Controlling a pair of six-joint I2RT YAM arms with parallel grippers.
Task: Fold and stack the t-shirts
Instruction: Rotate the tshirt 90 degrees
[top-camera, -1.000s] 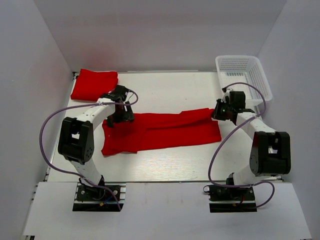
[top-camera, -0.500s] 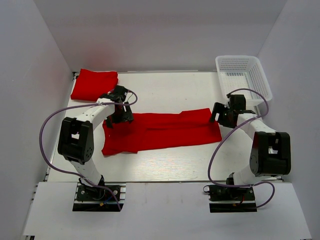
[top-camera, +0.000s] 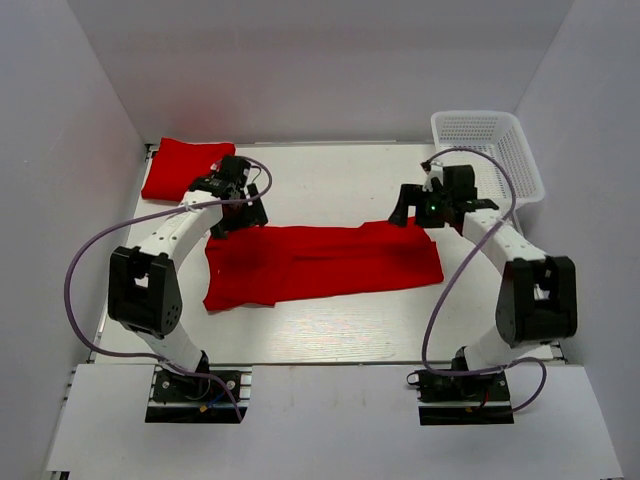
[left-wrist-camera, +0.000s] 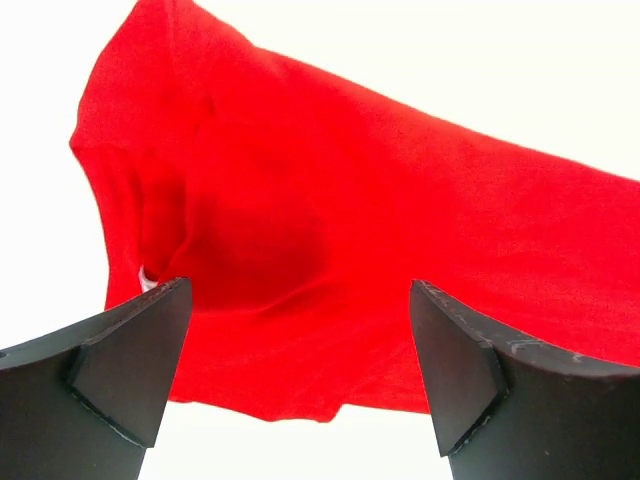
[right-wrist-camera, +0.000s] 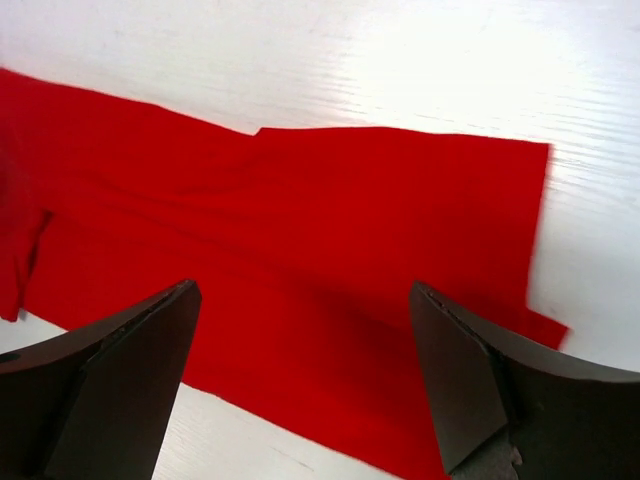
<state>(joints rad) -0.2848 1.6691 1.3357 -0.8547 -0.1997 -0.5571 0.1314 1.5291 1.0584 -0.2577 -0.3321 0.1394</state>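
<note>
One red t-shirt (top-camera: 320, 262) lies flat across the middle of the table as a long band folded lengthwise. A second t-shirt (top-camera: 187, 166) rests folded at the back left corner. My left gripper (top-camera: 238, 212) hovers open over the band's far left end. In the left wrist view that t-shirt (left-wrist-camera: 400, 220) fills the picture beyond the left gripper (left-wrist-camera: 300, 350), with a bit of white tag (left-wrist-camera: 146, 278) showing. My right gripper (top-camera: 405, 212) hangs open above the band's far right corner. Nothing sits between the jaws of the right gripper (right-wrist-camera: 300, 350), and the t-shirt (right-wrist-camera: 300, 230) lies below.
A white mesh basket (top-camera: 487, 150) stands at the back right corner, close behind the right arm. White walls close in the table on the left, back and right. Purple cables loop from both arms.
The right gripper has opened, let go of the shirt's right end, and swung up and to the left. The left gripper has drawn back a little toward the far side.
</note>
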